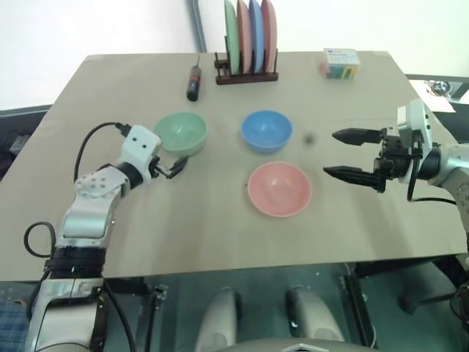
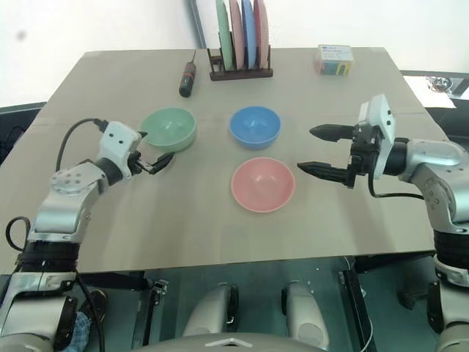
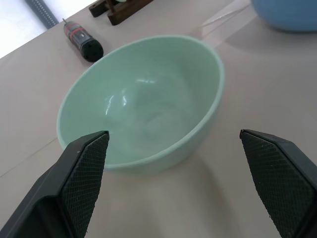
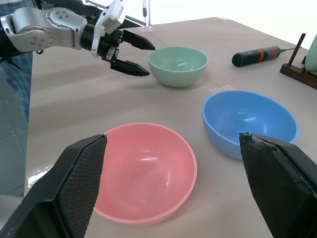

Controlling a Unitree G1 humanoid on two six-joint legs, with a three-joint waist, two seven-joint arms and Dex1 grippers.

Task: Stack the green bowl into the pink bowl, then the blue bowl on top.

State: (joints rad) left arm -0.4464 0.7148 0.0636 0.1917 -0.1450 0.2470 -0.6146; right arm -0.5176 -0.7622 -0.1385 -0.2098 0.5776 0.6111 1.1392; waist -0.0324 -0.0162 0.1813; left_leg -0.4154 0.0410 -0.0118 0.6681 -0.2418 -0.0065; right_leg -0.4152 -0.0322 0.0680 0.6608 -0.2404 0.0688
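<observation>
Three bowls sit upright and apart mid-table, none nested yet, so stacking hasn't started. Green bowl [image 1: 181, 133] is toward the left edge, blue bowl [image 1: 267, 130] beside it toward the middle, and pink bowl [image 1: 279, 188] nearer the front edge, just in front of the blue one.

Left gripper [image 1: 173, 168] has its fingers spread wide and holds nothing; it sits low at the green bowl's near-left rim. In the left wrist view the bowl [image 3: 141, 101] lies between and just beyond the two fingers, not clearly touched. Looks lined up for a rim pinch, since green goes first.

Right gripper [image 1: 353, 155] is released too, empty, pointing in from the right edge toward the pink and blue bowls and well clear of both. Probably waiting there for the blue bowl, or to steady the pink one.

Along the back edge: a screwdriver [image 1: 194, 81], a wooden rack [image 1: 246, 75] holding plates [image 1: 250, 33] on edge, and a small box [image 1: 339, 63] near the back right corner, all out of the path.

Next: close the left fingers on the green rim, lift, carry over pink. Risk: the smooth rim slips or the bowl skates away
</observation>
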